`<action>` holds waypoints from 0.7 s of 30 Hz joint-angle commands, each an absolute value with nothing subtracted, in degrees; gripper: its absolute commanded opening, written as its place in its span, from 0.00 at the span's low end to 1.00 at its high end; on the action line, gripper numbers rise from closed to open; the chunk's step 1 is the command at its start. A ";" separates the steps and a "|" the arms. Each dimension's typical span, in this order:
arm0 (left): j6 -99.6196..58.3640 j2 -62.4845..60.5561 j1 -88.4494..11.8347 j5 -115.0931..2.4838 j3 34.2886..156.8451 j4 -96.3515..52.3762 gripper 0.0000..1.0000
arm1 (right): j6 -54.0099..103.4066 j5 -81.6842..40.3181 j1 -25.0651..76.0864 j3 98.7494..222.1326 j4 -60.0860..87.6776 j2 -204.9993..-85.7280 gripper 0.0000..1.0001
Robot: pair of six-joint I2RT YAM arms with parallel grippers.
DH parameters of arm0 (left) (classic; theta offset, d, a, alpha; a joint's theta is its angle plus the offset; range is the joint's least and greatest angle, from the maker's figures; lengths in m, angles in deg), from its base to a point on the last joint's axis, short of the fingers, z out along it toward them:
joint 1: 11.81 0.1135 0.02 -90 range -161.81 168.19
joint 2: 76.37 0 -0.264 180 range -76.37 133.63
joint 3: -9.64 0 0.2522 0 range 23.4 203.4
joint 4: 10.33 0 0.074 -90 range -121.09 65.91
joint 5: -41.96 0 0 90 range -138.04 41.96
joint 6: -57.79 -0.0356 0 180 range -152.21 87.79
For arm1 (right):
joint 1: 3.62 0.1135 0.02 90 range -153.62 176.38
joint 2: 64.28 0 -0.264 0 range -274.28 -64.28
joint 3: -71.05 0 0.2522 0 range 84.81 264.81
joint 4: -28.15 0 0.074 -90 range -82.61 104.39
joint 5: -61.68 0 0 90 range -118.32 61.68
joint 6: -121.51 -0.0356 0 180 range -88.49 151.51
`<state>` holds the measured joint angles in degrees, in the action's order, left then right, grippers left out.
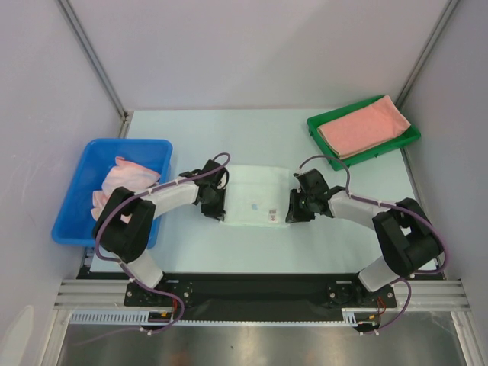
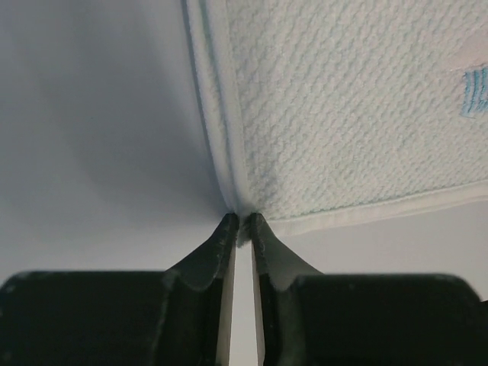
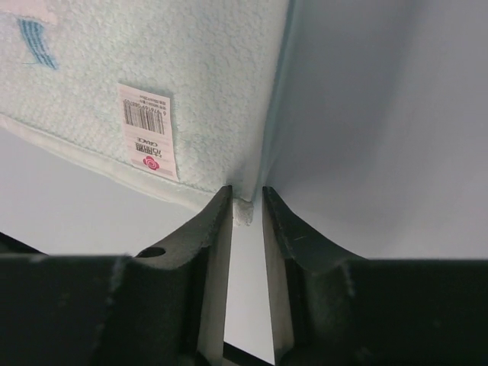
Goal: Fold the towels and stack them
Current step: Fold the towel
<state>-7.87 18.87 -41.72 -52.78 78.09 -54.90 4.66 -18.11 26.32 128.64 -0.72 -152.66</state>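
The pale mint-white towel (image 1: 255, 194) lies flat at the middle of the table (image 1: 221, 137). The left gripper (image 2: 242, 223) pinches its near left corner. The right gripper (image 3: 247, 197), jaws narrowly apart, straddles its near right corner.

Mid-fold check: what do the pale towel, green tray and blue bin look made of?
The pale towel looks like soft terry, probably cotton, matte: nubby looped pile and a flat stitched hem show. The green tray and blue bin are likely moulded plastic: smooth, uniformly coloured, with thin rigid walls.
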 commanded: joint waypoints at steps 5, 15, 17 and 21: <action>-7.07 17.68 -41.43 -52.70 78.15 -54.15 0.03 | 2.33 -18.30 26.88 127.26 2.18 -152.53 0.14; -7.51 16.62 -41.43 -48.22 82.19 -61.17 0.00 | 2.07 -17.43 27.32 128.84 0.24 -150.59 0.00; -7.69 16.44 -41.51 -48.22 82.55 -61.97 0.00 | 1.81 -17.25 27.23 129.45 -0.46 -149.98 0.00; -7.86 16.27 -41.51 -48.57 83.25 -62.85 0.00 | 1.89 -17.08 27.32 131.30 -1.95 -149.19 0.00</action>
